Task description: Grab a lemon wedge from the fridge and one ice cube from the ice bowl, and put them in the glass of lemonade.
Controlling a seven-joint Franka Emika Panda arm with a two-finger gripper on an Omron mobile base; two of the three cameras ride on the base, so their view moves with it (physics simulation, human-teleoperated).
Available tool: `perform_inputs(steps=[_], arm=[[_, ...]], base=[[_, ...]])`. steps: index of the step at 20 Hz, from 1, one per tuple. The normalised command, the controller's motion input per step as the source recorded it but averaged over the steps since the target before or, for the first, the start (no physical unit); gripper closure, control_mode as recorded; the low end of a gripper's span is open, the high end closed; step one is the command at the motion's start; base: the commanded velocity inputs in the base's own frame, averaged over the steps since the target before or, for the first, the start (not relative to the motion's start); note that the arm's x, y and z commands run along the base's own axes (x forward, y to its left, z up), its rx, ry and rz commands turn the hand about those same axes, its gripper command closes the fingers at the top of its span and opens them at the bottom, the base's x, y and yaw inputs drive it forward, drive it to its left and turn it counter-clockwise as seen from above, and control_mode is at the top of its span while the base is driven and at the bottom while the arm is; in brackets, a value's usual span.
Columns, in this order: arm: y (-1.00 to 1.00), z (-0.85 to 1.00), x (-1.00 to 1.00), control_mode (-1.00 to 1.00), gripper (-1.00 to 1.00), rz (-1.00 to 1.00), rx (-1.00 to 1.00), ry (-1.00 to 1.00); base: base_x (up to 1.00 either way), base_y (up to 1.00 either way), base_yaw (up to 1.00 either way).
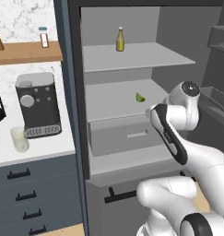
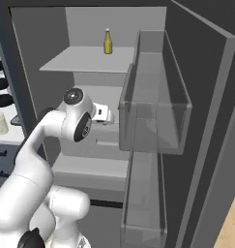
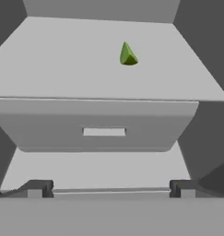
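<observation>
The lemon wedge (image 3: 127, 55) lies on the fridge's (image 1: 74, 115) middle shelf (image 3: 62, 64), toward the back and a little right of centre (nothing is touching it). Below the shelf's front edge sits a pale drawer (image 3: 97, 126). The gripper (image 3: 111, 188) hovers in front of that drawer, its jaws spread wide and holding nothing. A yellow bottle (image 1: 120, 39) stands on the top shelf. The glass of lemonade (image 1: 20, 138) waits on the counter (image 1: 39, 147) beside the coffee machine (image 1: 37, 105).

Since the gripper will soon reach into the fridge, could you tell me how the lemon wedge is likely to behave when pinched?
The lemon wedge looks tiny, so probably very light. Its tapered, pointed shape may let it squirt out from between the fingers. It lies loose on the smooth shelf, so a nudge would likely slide it.
</observation>
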Motion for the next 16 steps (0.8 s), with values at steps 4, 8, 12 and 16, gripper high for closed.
perform_inputs(steps=[4, 8, 12, 16], arm=[[-0.01, 0.06, 0.49, -1.00, -1.00, 0.00, 0.00, 0.00], [-0.01, 0.00, 0.54, -1.00, -1.00, 0.00, 0.00, 0.00], [-0.13, 0.00, 0.53, -1.00, -1.00, 0.00, 0.00, 0.00], [-0.16, -0.01, 0.52, -1.00, -1.00, 0.00, 0.00, 0.00]], base=[[0.00, 0.00, 0.00], [0.00, 0.00, 0.00], [0.00, 0.00, 0.00], [0.00, 0.00, 0.00]])
